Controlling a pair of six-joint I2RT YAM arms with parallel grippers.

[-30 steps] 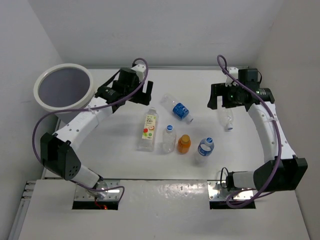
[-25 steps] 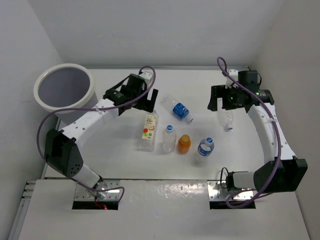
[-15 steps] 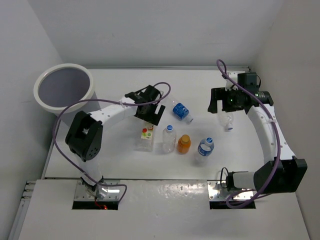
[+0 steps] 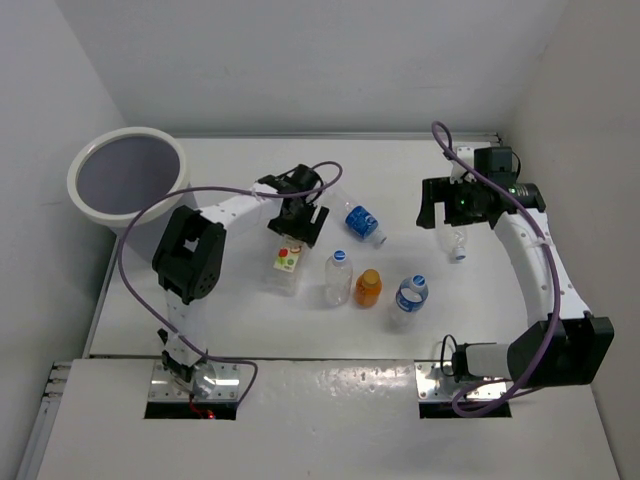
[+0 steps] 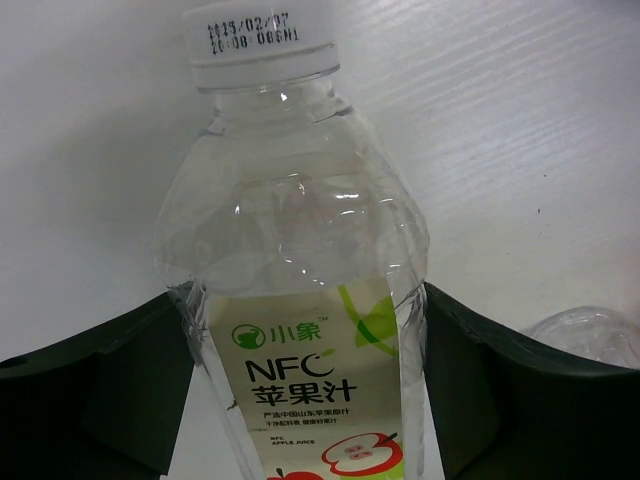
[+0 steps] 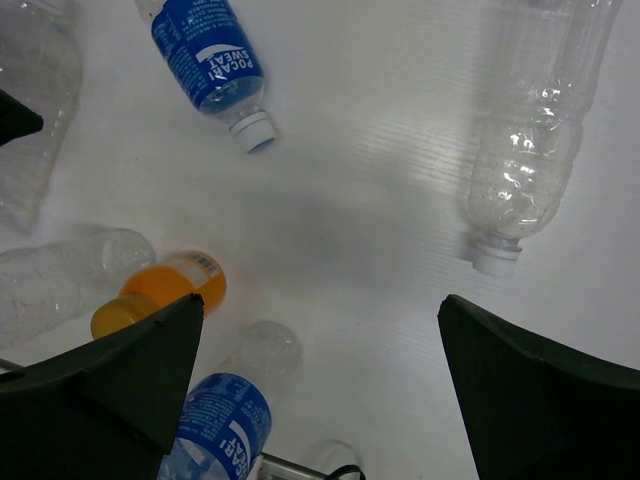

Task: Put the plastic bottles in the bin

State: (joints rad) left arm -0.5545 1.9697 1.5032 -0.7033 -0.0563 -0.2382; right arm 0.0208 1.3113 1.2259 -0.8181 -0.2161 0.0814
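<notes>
A juice bottle [image 5: 300,330] with a white-green-red label lies on the table, white cap pointing away. My left gripper [image 5: 307,295] is shut on its body, one finger against each side; from above, the left gripper [image 4: 297,224] covers the upper end of the juice bottle [image 4: 286,266]. The grey bin [image 4: 128,203] with a white rim stands at the far left. My right gripper [image 6: 320,385] hangs open over bare table, a clear bottle [image 6: 530,130] just beyond it. A blue-label bottle [image 4: 360,222] lies mid-table; another clear one [image 4: 338,277], an orange bottle [image 4: 368,288] and a second blue-label bottle [image 4: 409,297] stand upright.
Grey walls close in on the left, back and right of the white table [image 4: 230,320]. The bin sits at the table's back left corner, partly over its edge. Purple cables loop off both arms.
My left arm has come down from above the juice bottle and its jaws have closed onto it; the bottle has shifted slightly left. The right arm has barely moved.
</notes>
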